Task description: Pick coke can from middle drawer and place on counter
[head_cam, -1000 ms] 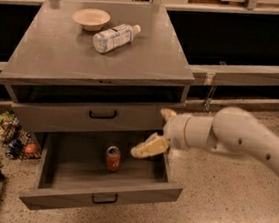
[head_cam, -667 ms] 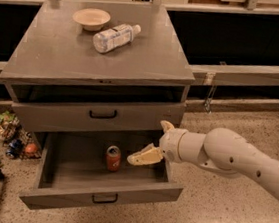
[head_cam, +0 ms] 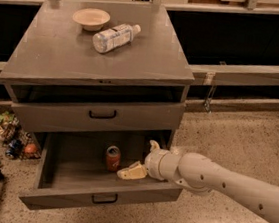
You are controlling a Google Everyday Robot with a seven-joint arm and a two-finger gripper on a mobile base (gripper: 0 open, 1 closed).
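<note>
Coke can point(head_cam: 112, 158) stands upright on the tray of the middle drawer point(head_cam: 64, 198). The drawer is pulled out past the front edge of the counter point(head_cam: 50, 53), so we can reach the can from above and from the side. Our gripper point(head_cam: 136, 159) sits inside the drawer, below the counter's front right corner and just to the right of the can, not touching it as far as we can see. Its claw is spread wide, one finger low and pointing toward the can's base, the other raised behind. We judge that this suits closing around the can's body from the right. On the counter a bowl point(head_cam: 91, 18) rests near the back edge, and a clear bottle point(head_cam: 115, 37) lies on its side just beside it. The half toward the front edge is bare, and we judge it the likely place to set the can.
</note>
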